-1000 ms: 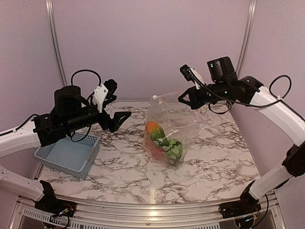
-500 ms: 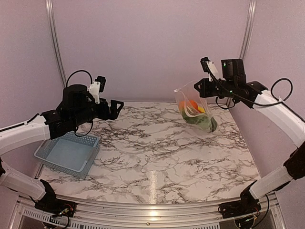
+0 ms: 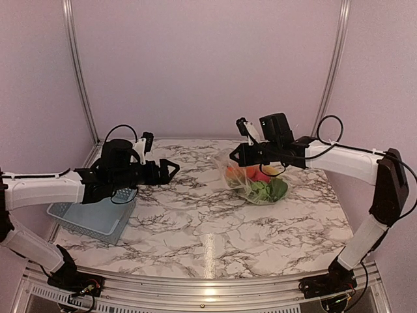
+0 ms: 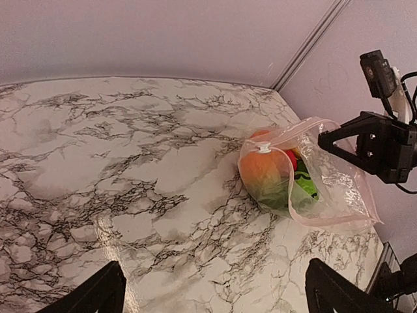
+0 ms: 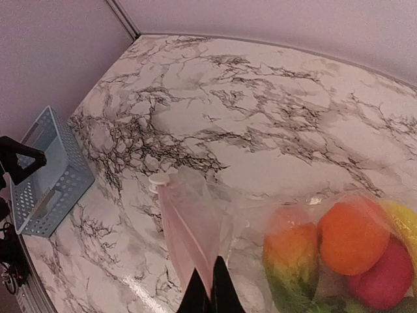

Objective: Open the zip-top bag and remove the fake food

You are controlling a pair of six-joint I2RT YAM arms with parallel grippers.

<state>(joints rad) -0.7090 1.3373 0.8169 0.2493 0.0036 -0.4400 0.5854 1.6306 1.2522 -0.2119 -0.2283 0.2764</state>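
1. Right gripper [image 3: 242, 154]: my jaws are clenched on the upper edge of the zip-top bag [image 3: 255, 184], at or just beside its pink zip strip [image 5: 177, 231]. The wrist view shows the fingertips [image 5: 210, 290] pressed together with plastic between them.
2. Left gripper [image 3: 171, 171]: my jaws are spread wide and grasp nothing. They hover above the table [image 3: 208, 222], facing the bag and well apart from it.
3. Bag position: it is slumped on the right rear part of the table. The fake food [image 3: 260, 182] is heaped in its low end: orange ball [image 5: 352, 238], red fruit [image 5: 389, 268], green pieces [image 4: 303, 189].
4. Handling, as I judge it: the film is thin, soft, crinkly, slippery and shapeless. It is light in itself, and the toys' weight drags it down. The stiffer zip strip or the white slider [image 4: 263, 148] offers the surest hold, since a pinch on plain film may slide.
5. Mouth: it seems to gape toward my left arm, but I cannot tell how far the zip is parted.
6. Surroundings: a light blue basket [image 3: 91, 218] sits under my left arm, far from the bag. I see nothing standing between the left jaws and the bag.
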